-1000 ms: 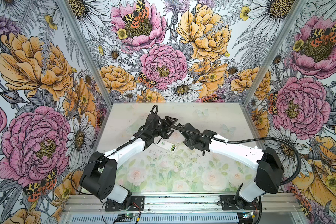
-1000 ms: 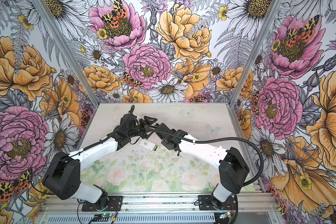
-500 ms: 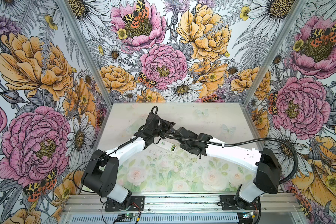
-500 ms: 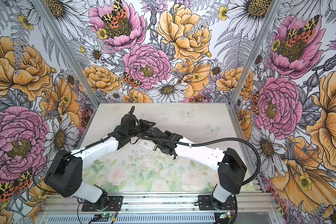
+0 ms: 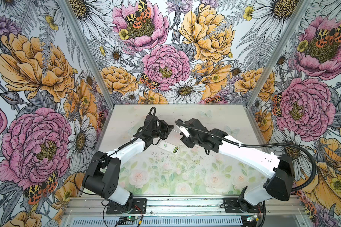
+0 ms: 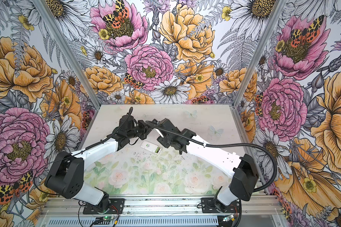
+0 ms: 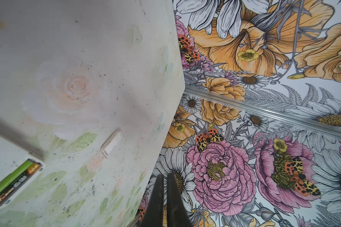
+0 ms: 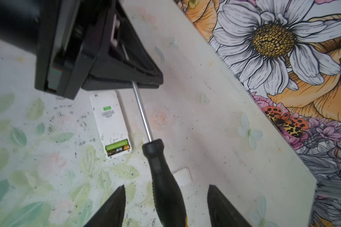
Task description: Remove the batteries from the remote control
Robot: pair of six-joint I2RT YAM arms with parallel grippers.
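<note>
Right tool (image 8: 166,185) newly spread, left tool (image 7: 165,175) pinching screwdriver (image 8: 158,163), remote (image 8: 110,123) label illegible

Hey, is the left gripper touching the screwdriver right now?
Touching. The right wrist view shows the metal shaft of the screwdriver ending pinched between the shut fingers of the left gripper.

The remote (image 8: 109,121) is a slim white slab with a green label. It lies flat and back up near the middle of the bench (image 8: 205,118), slanted in both top views (image 5: 165,145) (image 6: 149,145). The compartment (image 8: 117,140) at one end is uncovered. Two batteries lie in it side by side, touching, across the remote's width: a lime-green battery (image 8: 116,145) (image 7: 10,177) and a black battery (image 8: 119,150) (image 7: 18,184) with a gold end.
</note>
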